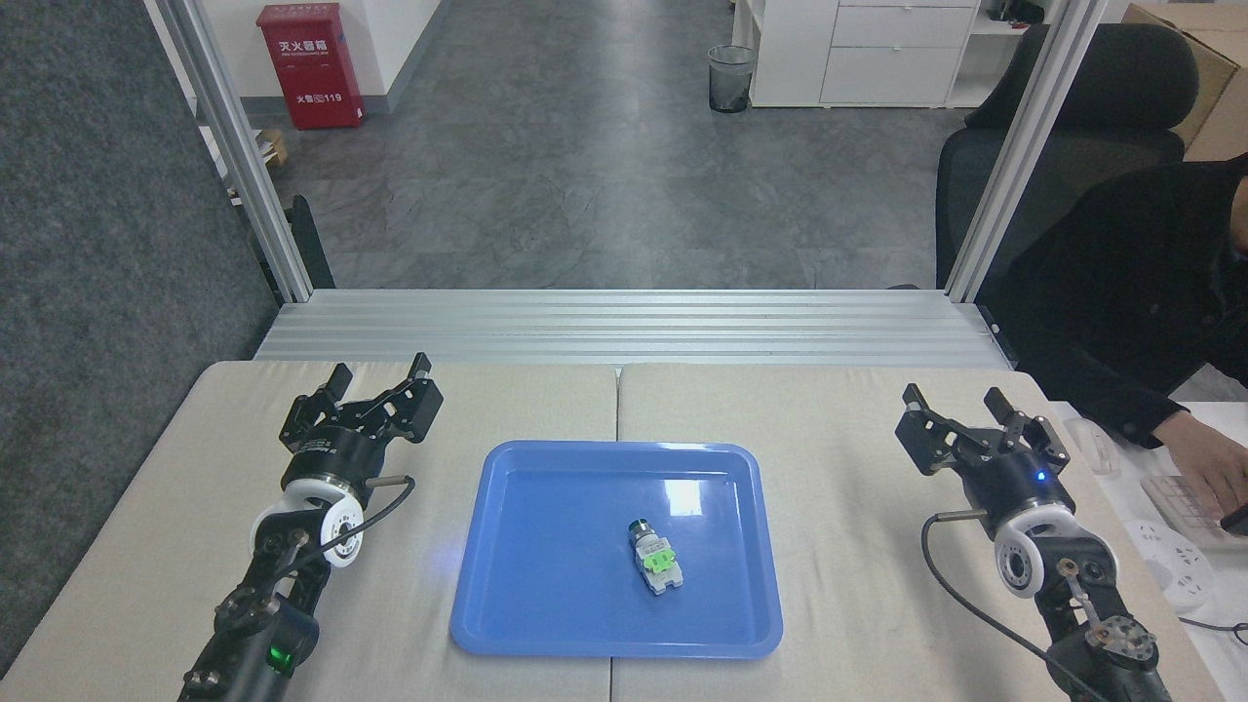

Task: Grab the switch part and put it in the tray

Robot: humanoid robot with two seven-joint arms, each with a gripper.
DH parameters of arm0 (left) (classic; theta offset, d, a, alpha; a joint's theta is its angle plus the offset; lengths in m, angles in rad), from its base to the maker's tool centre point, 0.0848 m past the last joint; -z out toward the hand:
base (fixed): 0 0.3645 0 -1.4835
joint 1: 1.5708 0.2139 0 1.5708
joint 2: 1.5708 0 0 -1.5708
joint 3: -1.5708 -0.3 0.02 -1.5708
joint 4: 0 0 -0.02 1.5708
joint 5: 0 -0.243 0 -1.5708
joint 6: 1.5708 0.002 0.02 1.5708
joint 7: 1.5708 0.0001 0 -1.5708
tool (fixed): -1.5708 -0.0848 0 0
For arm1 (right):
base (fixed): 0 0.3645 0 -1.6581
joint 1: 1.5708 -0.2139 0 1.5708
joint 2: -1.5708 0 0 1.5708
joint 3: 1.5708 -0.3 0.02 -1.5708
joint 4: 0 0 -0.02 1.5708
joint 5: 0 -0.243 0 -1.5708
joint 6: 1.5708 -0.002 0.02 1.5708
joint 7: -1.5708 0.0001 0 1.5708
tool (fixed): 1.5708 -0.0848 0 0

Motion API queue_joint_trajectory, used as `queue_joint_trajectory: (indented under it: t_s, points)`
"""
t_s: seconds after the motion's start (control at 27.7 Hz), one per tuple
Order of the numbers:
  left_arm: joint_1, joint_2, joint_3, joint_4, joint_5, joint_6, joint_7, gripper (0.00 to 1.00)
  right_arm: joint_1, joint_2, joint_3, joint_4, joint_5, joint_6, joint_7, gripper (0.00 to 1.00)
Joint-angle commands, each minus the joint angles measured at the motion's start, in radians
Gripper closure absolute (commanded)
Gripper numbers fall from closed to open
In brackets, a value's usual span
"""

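The switch part [654, 558], a small white block with a green middle and a dark round end, lies inside the blue tray [546, 585], right of the tray's centre. Nothing touches it. My right gripper [957, 398] stands open over the table near the right edge, well clear of the tray, with nothing between its fingers. My left gripper [380, 370] is open and empty above the table, left of the tray's far corner.
A person in a dark sleeve has a hand [1209, 468] on a keyboard [1189, 507] just past the table's right edge. A metal frame [624, 322] runs along the table's far side. A seam [616, 400] splits the padded tabletop.
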Motion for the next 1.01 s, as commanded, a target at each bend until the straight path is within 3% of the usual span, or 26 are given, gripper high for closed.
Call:
queue_joint_trajectory:
  t_s: [0.0,0.25,0.97]
  points:
    - [0.000,0.000,0.000,0.000,0.000,0.000,0.001,0.00,-0.002,-0.101,-0.076,0.007,-0.015,-0.003,0.018,0.00]
    - [0.000,0.000,0.000,0.000,0.000,0.000,0.001,0.00,-0.024,-0.110,-0.131,-0.014,-0.017,-0.065,0.060,0.00]
    - [0.000,0.000,0.000,0.000,0.000,0.000,0.001,0.00,-0.044,-0.102,-0.174,-0.016,-0.018,-0.070,0.075,0.00]
